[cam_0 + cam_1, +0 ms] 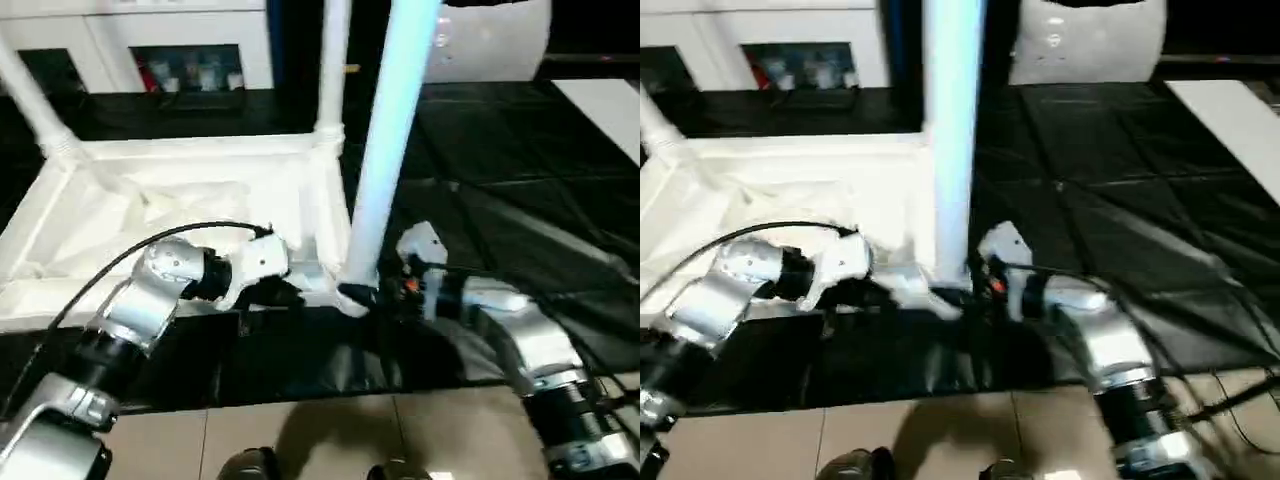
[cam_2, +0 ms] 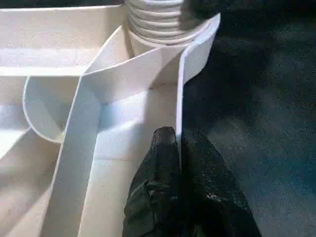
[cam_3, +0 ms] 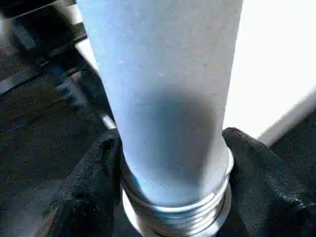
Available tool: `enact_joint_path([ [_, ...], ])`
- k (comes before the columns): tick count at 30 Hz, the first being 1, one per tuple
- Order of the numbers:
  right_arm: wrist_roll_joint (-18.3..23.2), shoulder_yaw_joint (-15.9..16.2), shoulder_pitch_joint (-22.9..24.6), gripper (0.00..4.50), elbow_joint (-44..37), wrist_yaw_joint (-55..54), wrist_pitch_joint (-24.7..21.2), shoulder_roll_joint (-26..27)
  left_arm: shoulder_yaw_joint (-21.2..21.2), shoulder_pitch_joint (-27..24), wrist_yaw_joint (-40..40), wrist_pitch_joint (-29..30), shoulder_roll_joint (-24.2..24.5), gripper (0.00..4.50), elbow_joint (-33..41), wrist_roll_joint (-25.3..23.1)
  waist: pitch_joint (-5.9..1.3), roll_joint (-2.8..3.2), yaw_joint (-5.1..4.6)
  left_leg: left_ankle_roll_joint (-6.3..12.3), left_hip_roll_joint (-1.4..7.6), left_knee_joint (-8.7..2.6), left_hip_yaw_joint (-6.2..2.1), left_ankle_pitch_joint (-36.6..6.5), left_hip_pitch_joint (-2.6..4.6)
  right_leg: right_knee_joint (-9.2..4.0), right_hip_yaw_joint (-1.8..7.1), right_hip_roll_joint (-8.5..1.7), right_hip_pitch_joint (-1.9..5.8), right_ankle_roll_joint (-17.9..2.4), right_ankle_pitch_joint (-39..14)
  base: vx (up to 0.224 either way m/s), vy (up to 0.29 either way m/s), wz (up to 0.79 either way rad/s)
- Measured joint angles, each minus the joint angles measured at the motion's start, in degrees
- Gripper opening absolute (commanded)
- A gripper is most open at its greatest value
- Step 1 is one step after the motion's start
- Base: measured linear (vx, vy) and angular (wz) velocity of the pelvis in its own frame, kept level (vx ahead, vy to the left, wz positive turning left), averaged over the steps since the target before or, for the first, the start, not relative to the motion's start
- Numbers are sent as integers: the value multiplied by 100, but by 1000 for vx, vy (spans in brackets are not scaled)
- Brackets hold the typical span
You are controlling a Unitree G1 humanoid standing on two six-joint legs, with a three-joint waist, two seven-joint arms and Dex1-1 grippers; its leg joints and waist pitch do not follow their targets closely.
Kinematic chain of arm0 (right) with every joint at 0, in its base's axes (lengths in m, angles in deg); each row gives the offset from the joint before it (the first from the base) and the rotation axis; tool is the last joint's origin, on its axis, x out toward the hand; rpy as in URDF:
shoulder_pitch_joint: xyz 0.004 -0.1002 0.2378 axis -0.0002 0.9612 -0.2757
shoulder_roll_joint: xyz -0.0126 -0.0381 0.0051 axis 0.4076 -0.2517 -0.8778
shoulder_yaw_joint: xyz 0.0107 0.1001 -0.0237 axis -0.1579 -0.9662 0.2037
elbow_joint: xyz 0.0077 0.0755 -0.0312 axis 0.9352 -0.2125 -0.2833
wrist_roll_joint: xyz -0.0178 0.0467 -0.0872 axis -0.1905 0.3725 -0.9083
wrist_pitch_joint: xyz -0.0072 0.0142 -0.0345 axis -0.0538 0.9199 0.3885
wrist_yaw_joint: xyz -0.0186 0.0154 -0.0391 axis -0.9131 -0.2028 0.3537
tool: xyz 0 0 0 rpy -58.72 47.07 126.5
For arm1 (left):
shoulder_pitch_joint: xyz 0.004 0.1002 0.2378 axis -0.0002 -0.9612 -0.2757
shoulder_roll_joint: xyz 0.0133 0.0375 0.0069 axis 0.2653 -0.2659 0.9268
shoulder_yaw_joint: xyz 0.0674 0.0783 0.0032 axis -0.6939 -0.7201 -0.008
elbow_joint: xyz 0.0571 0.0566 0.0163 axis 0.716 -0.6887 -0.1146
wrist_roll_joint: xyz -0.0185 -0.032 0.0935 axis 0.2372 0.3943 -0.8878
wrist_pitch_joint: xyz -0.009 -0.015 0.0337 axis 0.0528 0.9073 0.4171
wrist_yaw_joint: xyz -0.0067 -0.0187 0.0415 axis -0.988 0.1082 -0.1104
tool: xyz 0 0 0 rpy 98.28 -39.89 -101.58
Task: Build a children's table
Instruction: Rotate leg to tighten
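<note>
Head camera views: a white square table top lies upside down on a black padded work surface, ribs facing up. Three legs are countable: one upright at the far right corner, one leaning at the far left corner, and a third leg standing at the near right corner. The left gripper sits at the top's near rim beside that corner; the right gripper is at the third leg's base. A fourth leg cannot be made out.

Left wrist view: the two black fingers are pressed together, pinching the top's thin rim wall just below the corner socket.

Right wrist view: the black fingers stand apart on either side of the leg's threaded end, apparently closed on it, though contact is hard to confirm.

To do this step well, probably keep the leg vertical over the socket, hold the rim steady, and seat the leg without cross-threading.
</note>
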Motion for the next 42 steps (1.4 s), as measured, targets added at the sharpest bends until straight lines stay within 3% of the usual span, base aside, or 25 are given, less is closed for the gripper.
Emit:
enact_joint_path([
  [6, -309, -428, -116, 274, 182, -1611, -119, 733, 200, -121, 1159, 911, -829, 0, 301, -186, -1, -11, -158, -1, -1, 0, 8, 1, 0, -21, 6, -4, -9, -4, 3, 0, 0, 0],
  [10, -526, -677, -421, 274, 490, -2630, -156, 1151, 335, -118, 2102, 1537, -1525, 0, 432, -308, 0, -11, -177, 0, -1, -1, 9, 0, -7, -25, 5, -4, -14, -5, 10, 0, 0, 0],
  [13, -550, -694, -470, 274, 506, -2755, -126, 1163, 305, -118, 2250, 1611, -1602, 0, 528, -307, -1, -12, -171, 1, 3, -33, 9, -1, -14, -66, -2, 4, -16, 15, 28, 0, 0, 0],
  [14, -549, -702, -478, 344, 505, -2755, -118, 1163, 282, -118, 2250, 1584, -1587, 0, 543, -309, -1, -12, -163, 1, 7, -44, 9, 0, -16, -75, -8, 6, -16, 18, 29, 0, 0, 0],
  [18, -515, -703, -468, 356, 487, -2706, -113, 1245, 181, -112, 2186, 1418, -1393, 0, 566, -356, -1, -12, -165, 2, 17, -53, 9, 0, -17, -82, -14, 15, -18, 20, 28, 0, 0, 0],
  [25, -453, -546, -221, 428, 353, -2132, -33, 1000, 109, -91, 1788, 1092, -943, 0, 508, -353, 3, -18, -156, -1, 14, -49, 10, 0, -18, -85, -10, 12, -17, 21, 30, 0, 0, 0],
  [28, -287, -426, 62, 439, 132, -1492, 29, 596, 63, -69, 1373, 488, -654, 0, 275, -256, 6, -15, -118, -1, 14, -54, 10, 0, -20, -90, -11, 12, -17, 22, 31, 0, 0, 0],
  [35, -68, -208, 359, 445, -250, 154, 257, -529, -67, 28, 324, -320, 37, 0, 27, -142, 8, -19, 42, 3, 13, -48, 12, -2, -26, -93, -13, 9, -17, 22, 31, 0, 0, 0],
  [42, 16, -51, 282, 445, -306, 1018, 551, -997, -271, 153, -712, -849, 250, 0, -201, 74, 9, -18, 123, 9, 10, -35, 20, -5, -26, -90, -11, 1, -13, 20, 32, 0, 0, 0],
])
